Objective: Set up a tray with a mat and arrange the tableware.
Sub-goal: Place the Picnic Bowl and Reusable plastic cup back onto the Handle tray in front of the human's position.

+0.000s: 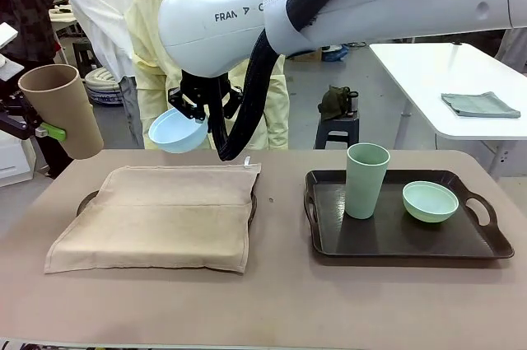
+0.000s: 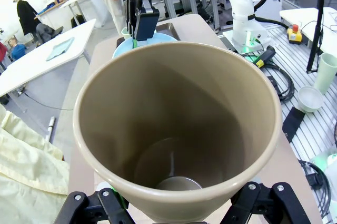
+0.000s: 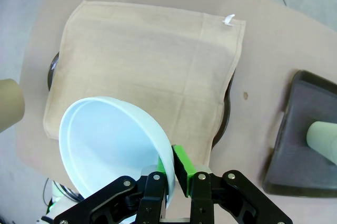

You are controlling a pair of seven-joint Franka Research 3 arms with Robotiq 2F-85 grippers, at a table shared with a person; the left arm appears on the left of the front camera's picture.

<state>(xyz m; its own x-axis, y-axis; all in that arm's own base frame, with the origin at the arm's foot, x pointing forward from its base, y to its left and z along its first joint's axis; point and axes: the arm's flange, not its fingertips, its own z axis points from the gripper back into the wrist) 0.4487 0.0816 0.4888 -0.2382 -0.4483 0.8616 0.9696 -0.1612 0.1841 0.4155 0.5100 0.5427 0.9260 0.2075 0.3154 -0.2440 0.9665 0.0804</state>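
Below the right gripper (image 3: 176,174), toward the robot, a mat (image 1: 156,214) lies on the bench (image 1: 280,301), seemingly over a dark tray (image 1: 85,200). To the gripper's right, a black tray (image 1: 486,206) holds a green cup (image 1: 366,179) and green bowl (image 1: 430,200). The gripper is clenched on a raised blue bowl (image 3: 105,145). Far to its left, the left gripper (image 2: 176,211) grasps a tilted tan cup (image 1: 62,111).

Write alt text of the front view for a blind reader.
Two grippers hold tableware aloft at a table: the right gripper pinches the rim of a light blue bowl, the left gripper clasps a tan cup. Below, a beige mat covers a dark tray; a black tray at right holds a pale green cup and a pale green bowl.
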